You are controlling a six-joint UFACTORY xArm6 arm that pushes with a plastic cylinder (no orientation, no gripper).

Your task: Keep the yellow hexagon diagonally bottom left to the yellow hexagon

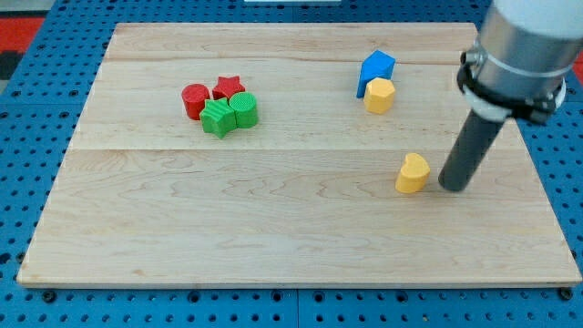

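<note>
Seven small blocks are seen on the pale wooden table, whose near half is bare. Nearest lies a yellow heart-shaped block, right of centre, with my tip set just beside it on the view's right; they do not touch. No fingers are carried by the arm, only the dark rod, so no open or closed state applies. Farther back and slightly left sits the yellow hexagon, a squat, flat-topped piece, pressed against the lower right of a blue block whose exact shape is hard to make out. Well apart, at the view's left, a tight cluster is formed by a green star, a green cylinder, a red cylinder and a red star. The arm's upper body is cut off by the top right corner.
</note>
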